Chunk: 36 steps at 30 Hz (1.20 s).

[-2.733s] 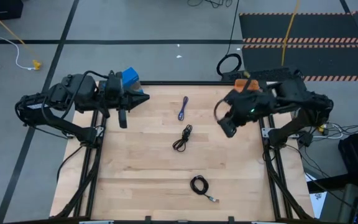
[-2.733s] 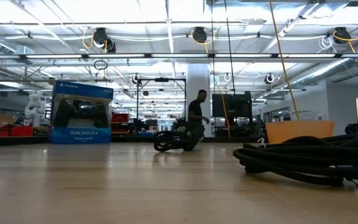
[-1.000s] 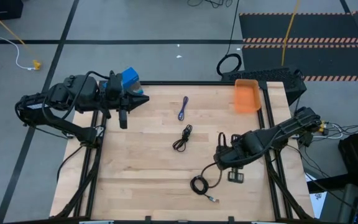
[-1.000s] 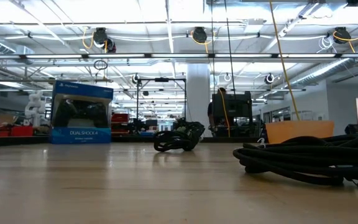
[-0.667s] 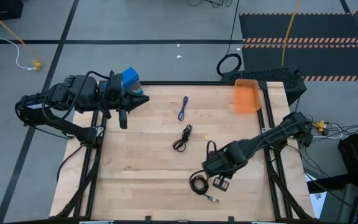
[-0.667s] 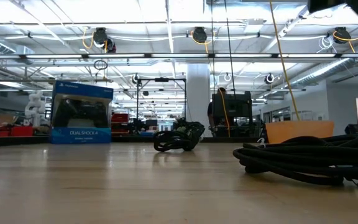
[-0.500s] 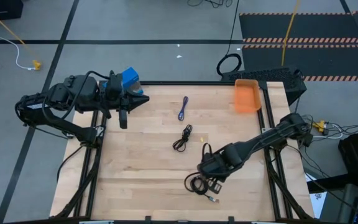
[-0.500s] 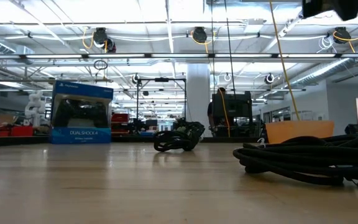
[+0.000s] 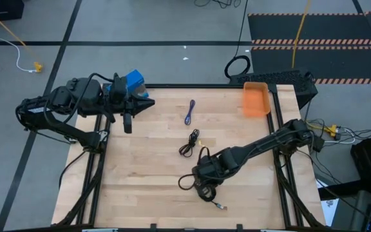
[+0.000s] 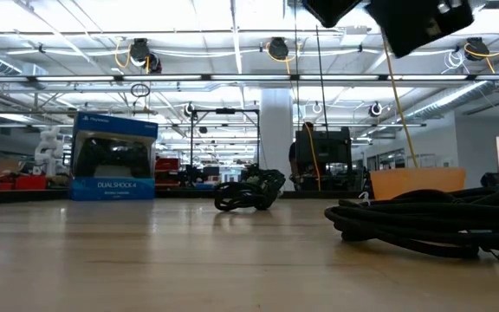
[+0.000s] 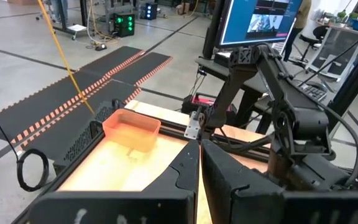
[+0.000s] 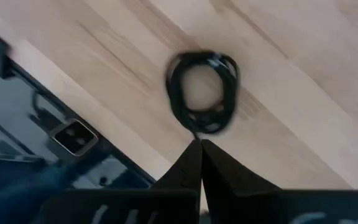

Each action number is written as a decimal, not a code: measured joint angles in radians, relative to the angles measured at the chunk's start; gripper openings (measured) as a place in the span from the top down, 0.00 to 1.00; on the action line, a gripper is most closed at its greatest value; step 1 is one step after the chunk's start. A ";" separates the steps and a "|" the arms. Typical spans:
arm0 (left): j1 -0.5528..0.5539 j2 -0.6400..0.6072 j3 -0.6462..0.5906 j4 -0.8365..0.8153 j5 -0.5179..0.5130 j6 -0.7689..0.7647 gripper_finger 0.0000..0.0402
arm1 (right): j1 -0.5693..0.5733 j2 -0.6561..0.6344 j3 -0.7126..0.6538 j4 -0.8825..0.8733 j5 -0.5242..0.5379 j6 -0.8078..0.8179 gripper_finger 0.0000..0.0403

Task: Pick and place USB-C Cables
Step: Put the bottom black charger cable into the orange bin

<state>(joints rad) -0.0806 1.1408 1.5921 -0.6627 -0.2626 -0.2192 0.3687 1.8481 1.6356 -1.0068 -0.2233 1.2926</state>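
Observation:
Three cables lie flat on the wooden table. The purple-blue bundle (image 9: 190, 112) is toward the far edge, a black cable (image 9: 189, 143) (image 10: 248, 192) is in the middle, and a black coil (image 9: 206, 195) (image 12: 202, 93) (image 10: 423, 221) is near the near edge. My right gripper (image 9: 200, 183) (image 12: 199, 147) hovers shut above that near coil, partly hiding it in the high view, and touches nothing. My left gripper (image 9: 128, 121) (image 11: 199, 152) waits shut at the table's far left corner.
An orange bin (image 9: 256, 98) (image 10: 416, 182) sits at the far right corner. A blue DualShock box (image 9: 134, 80) (image 10: 113, 156) stands at the far left edge beside the left arm. A large black cable loop (image 9: 237, 66) lies on the floor beyond the table.
My right gripper has swept from beside the orange bin toward the near edge and come over the near black coil, its arm stretching out across the table. It has also come into the top of the low view. The cables have stayed where they were.

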 joint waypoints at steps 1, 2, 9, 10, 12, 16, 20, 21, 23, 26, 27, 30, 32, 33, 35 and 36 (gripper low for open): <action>0.000 0.000 0.000 0.000 0.000 0.000 0.95 | -0.003 0.008 0.000 0.009 0.003 -0.002 1.00; 0.000 0.000 0.000 0.000 0.000 0.000 0.95 | -0.007 0.013 0.000 0.014 0.008 -0.003 1.00; 0.000 0.000 0.000 0.000 0.000 -0.006 0.95 | -0.012 0.061 0.000 0.044 0.007 -0.057 1.00; 0.000 0.000 0.000 0.000 0.000 -0.013 0.95 | -0.008 0.066 0.000 0.049 -0.006 -0.075 0.99; 0.000 0.000 0.000 0.000 0.000 -0.029 0.95 | -0.004 0.067 0.001 0.050 -0.013 -0.089 0.96; 0.000 0.000 0.000 0.000 0.000 -0.038 0.95 | -0.001 0.067 0.000 0.049 0.014 -0.078 0.85; 0.001 0.000 0.000 0.000 0.000 -0.039 0.95 | -0.003 0.067 0.000 0.042 0.024 -0.086 0.71; 0.001 0.000 0.000 0.000 0.000 -0.039 0.95 | -0.003 0.067 0.000 0.042 0.036 -0.088 0.68; 0.001 0.000 0.000 0.000 0.000 -0.039 0.95 | -0.002 0.067 0.000 0.041 0.042 -0.102 0.61; 0.001 0.000 0.000 0.001 0.000 -0.052 0.95 | -0.002 0.067 0.000 0.034 0.045 -0.109 0.53; 0.001 0.000 0.000 0.001 0.000 -0.053 0.95 | -0.002 0.067 0.000 0.030 0.045 -0.112 0.50; 0.001 0.000 0.000 0.001 0.000 -0.053 0.95 | -0.002 0.067 -0.021 0.038 0.045 -0.120 0.45; 0.001 0.000 0.000 0.001 0.000 -0.057 0.95 | -0.002 0.067 -0.039 0.037 0.041 -0.133 0.44; 0.001 0.000 0.000 0.001 0.000 -0.058 0.95 | -0.002 0.067 -0.050 0.039 0.040 -0.142 0.43; 0.001 0.000 0.000 0.001 0.000 -0.058 0.95 | -0.002 0.067 -0.074 0.053 0.040 -0.160 0.43; 0.001 0.000 0.000 0.001 0.000 -0.058 0.95 | -0.002 0.066 -0.088 0.060 0.040 -0.164 0.43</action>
<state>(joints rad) -0.0799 1.1408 1.5921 -0.6621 -0.2626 -0.2768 0.3668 1.9144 1.5473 -0.9466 -0.1833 1.1281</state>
